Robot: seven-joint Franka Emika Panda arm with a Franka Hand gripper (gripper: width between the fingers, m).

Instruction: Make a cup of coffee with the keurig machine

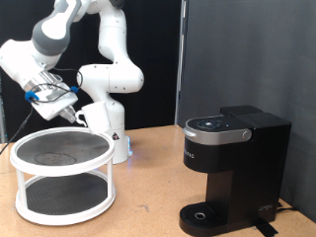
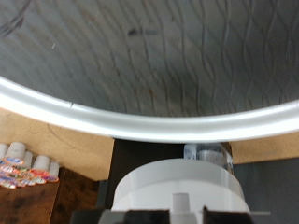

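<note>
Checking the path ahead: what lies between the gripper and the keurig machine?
In the exterior view, the gripper hovers above the white two-tier rack. Between it and the keurig machine stand the robot's white base and bare wooden table.

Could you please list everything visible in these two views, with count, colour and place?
keurig machine: one, matte black with a silver-ringed top, at the exterior view's right on the wooden table; lid down, nothing on its round drip base.
two-tier round shelf: one, white rim with dark mesh surfaces, at the exterior view's left on the table; its rim and upper mesh fill the wrist view.
small colourful items: several, white and mixed colours, at the wrist view's edge; too small to identify.
cup: one, white, held in the gripper.
robot arm: one, white, behind the shelf.
tool: one, above the shelf's far rim; the cup's handle between its fingers.
</note>
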